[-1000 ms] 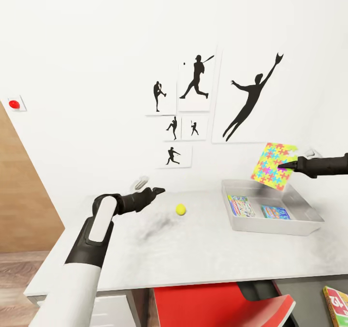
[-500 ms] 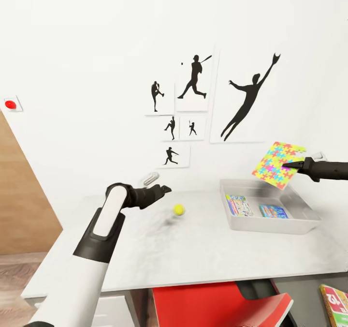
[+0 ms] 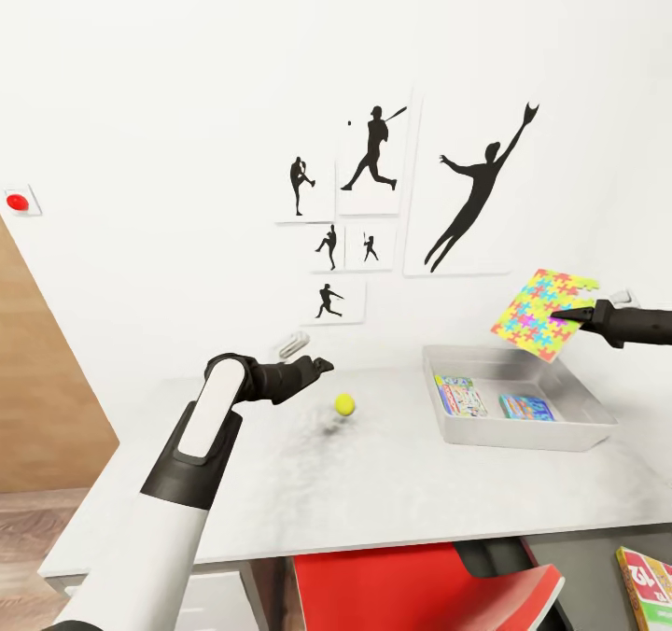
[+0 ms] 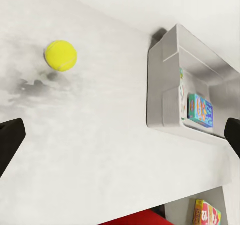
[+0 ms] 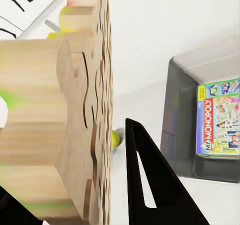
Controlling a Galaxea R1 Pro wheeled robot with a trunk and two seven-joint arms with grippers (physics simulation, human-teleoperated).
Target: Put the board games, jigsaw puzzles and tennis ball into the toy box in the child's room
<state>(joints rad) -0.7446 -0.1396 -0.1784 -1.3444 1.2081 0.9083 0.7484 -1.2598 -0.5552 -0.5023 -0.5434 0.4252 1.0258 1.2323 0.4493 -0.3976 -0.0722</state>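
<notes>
The right end effector (image 3: pixel 560 315) pinches a jigsaw puzzle (image 3: pixel 543 314) by its edge. In the right wrist view the sheet (image 5: pixel 75 110) stands edge-on against one dark finger (image 5: pixel 150 185). The sheet is tilted and held in the air. Below and just short of this end effector sits the toy box (image 3: pixel 588 430) on the light-grey table (image 3: pixel 373 491).

Inside the toy box lie two board games: a My Monopoly box (image 3: pixel 459 395) on the side away from the right end effector, and a smaller blue box (image 3: pixel 527 407) more nearly beneath it.

The left end effector (image 3: pixel 322 366) is spread and empty, hovering over the table. The left wrist view shows its two finger tips wide apart at the picture's edges. The tennis ball (image 3: pixel 345 404) lies on the table just ahead of it and a little below, well apart from the toy box.

Farthest from both end effectors, low beyond the table's near edge, a red-and-green board game (image 3: pixel 649 589) lies on a grey surface.

By my reading, two board games are already in. This puzzle is about to go in. The tennis ball and the third board game remain, and the second puzzle's whereabouts I cannot tell.
</notes>
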